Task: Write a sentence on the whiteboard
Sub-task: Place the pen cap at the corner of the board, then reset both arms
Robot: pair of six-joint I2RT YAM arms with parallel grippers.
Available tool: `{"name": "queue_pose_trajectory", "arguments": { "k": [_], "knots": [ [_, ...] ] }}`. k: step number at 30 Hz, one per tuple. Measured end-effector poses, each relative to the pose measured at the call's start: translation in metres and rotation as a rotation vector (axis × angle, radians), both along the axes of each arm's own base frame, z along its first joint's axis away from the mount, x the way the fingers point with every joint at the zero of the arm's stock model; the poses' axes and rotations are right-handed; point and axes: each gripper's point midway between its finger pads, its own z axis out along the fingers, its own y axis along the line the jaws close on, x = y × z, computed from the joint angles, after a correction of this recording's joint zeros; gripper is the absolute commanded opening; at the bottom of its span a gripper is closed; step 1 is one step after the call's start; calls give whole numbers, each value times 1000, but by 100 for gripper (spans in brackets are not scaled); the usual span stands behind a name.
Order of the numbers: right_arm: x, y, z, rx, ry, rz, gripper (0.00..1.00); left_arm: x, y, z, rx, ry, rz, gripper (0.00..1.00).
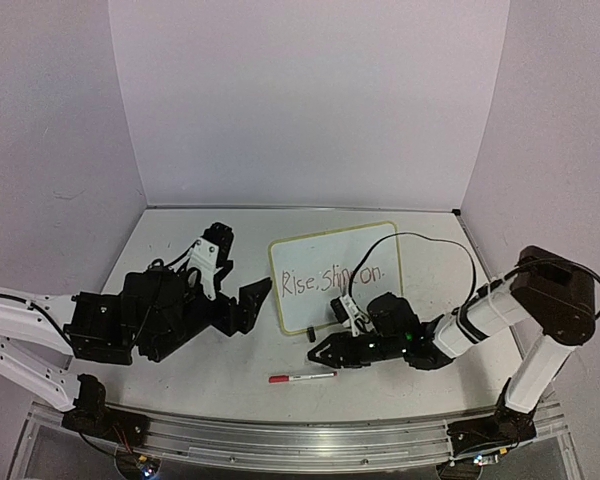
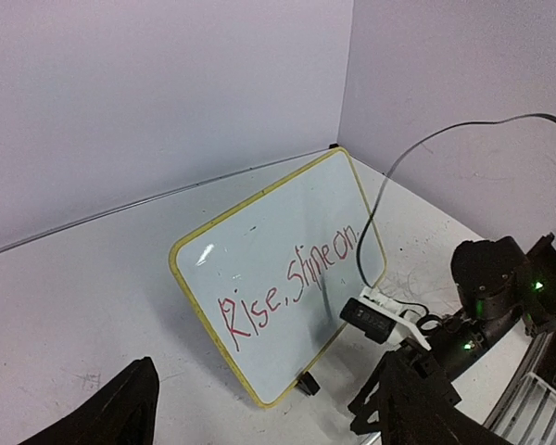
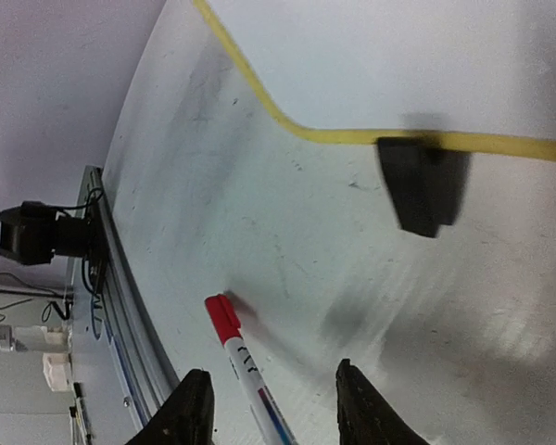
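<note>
The whiteboard (image 1: 325, 252) stands tilted on small black feet at mid-table, pale yellow rim around it. The sentence (image 1: 332, 277) in red reads about "Rise, Shine on." In the left wrist view the whiteboard (image 2: 259, 236) and its sentence (image 2: 287, 289) face me. A red-capped white marker (image 1: 302, 377) lies loose on the table in front of the board. My right gripper (image 1: 318, 354) hovers open just above it. In the right wrist view the marker (image 3: 246, 366) lies between the spread fingers, untouched. My left gripper (image 1: 248, 304) is open and empty, left of the board.
The board's black foot (image 3: 424, 185) and yellow rim (image 3: 352, 136) sit close ahead of the right gripper (image 3: 274, 406). The right arm and its cable (image 2: 500, 287) lie to the right of the left gripper (image 2: 269, 408). The table's metal front rail (image 1: 300, 440) runs in front of the marker.
</note>
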Motion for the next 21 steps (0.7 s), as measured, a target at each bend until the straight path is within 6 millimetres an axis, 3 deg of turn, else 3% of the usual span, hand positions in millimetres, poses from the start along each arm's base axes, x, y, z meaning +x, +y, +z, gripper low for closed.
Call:
{"name": "queue_pose_trajectory", "arguments": {
  "k": [2,6,7,11,14,17,19,21],
  "knots": [
    [10,-16,5,-38,-23,-63,80,5,4,0,-17,10,28,86],
    [36,-70,33,-155,-125,-228,98,23,19,1,-52,37,111,88],
    [42,-83,45,-187,-161,-271,98,29,25,3,-56,44,138,89],
    [59,-127,152,-224,-408,-418,98,46,47,35,-96,29,212,92],
    [62,-160,254,-189,-597,-535,98,44,55,90,-176,-16,209,94],
    [53,-197,349,-128,-760,-647,98,39,71,150,-282,-73,202,96],
    [44,-219,397,-92,-842,-710,98,35,83,179,-333,-104,200,96],
    [35,-238,429,-71,-901,-757,98,31,93,204,-370,-135,198,98]
  ]
}}
